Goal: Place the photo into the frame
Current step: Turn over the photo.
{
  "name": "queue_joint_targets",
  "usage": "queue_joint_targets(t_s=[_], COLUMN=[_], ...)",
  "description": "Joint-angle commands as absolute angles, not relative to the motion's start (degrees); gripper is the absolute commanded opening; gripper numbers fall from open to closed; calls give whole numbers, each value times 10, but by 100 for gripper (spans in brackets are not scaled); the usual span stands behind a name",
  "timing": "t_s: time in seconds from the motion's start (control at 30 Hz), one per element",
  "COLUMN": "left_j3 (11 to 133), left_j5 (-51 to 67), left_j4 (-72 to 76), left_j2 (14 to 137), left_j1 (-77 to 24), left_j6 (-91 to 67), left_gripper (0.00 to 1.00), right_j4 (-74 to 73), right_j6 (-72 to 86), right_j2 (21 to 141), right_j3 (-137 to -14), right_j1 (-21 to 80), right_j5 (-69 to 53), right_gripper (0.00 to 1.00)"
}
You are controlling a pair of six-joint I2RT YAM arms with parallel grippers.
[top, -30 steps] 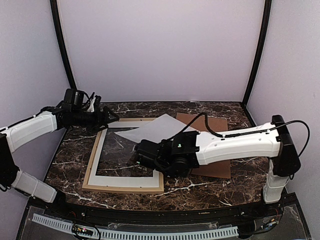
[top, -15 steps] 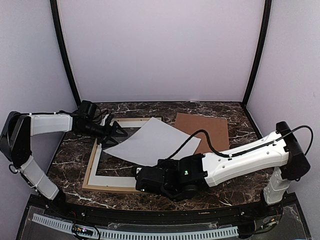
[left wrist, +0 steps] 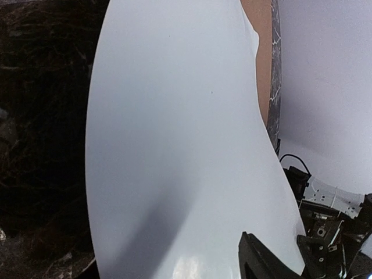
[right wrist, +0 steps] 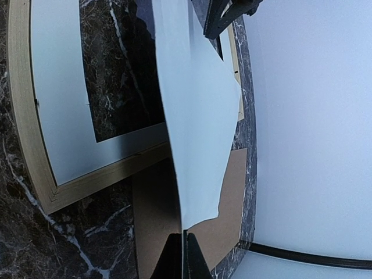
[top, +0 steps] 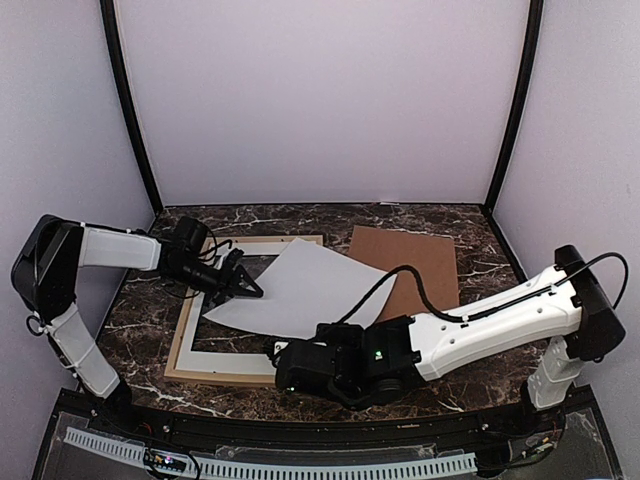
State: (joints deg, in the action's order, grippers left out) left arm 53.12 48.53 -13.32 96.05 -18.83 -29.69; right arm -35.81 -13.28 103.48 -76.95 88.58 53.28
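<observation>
A large pale sheet (top: 300,290), plain bluish white on every side that shows, hangs curved over the frame (top: 180,330) of light wood. No beach print shows, so I cannot tell whether it is the photo. My right gripper (top: 277,352) is shut on the sheet's near corner; in the right wrist view the gripper (right wrist: 183,237) pinches the sheet (right wrist: 195,116) edge-on. My left gripper (top: 245,285) stands open at the sheet's left corner. In the left wrist view one of its fingers (left wrist: 258,261) lies over the sheet (left wrist: 174,145); the other finger is hidden.
A white mat (top: 235,358) with a window lies inside the frame, dark marble showing through. A brown backing board (top: 420,260) lies flat at the back right, partly under the sheet. Side and back walls stand close around the table.
My right gripper has pulled the sheet toward the near edge. My left gripper has moved right and down to the sheet's left corner, and its jaws have narrowed somewhat.
</observation>
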Motion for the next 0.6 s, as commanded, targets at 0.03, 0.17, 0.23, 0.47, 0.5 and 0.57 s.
queue_joint_targets(t_s=[0.03, 0.17, 0.23, 0.47, 0.5, 0.57], left_j3=[537, 542, 545, 554, 555, 558], left_j5=[528, 536, 537, 526, 525, 522], left_j4=[-122, -118, -116, -123, -124, -125], left_j2=[974, 976, 978, 984, 985, 987], left_j1=[-202, -202, -202, -202, -202, -202], left_j6=[-297, -304, -304, -299, -298, -297], left_gripper=[57, 45, 39, 36, 37, 41], right_j4=[-335, -335, -335, -338, -338, -341], right_j6=[-134, -133, -133, -130, -130, -129], right_j2=[1014, 1012, 1010, 999, 998, 995], right_j3=[-760, -754, -752, -750, -749, -748], right_j1=[894, 894, 894, 894, 894, 895], right_j5=[553, 554, 554, 544, 543, 541], right_gripper=[0, 0, 0, 0, 0, 0])
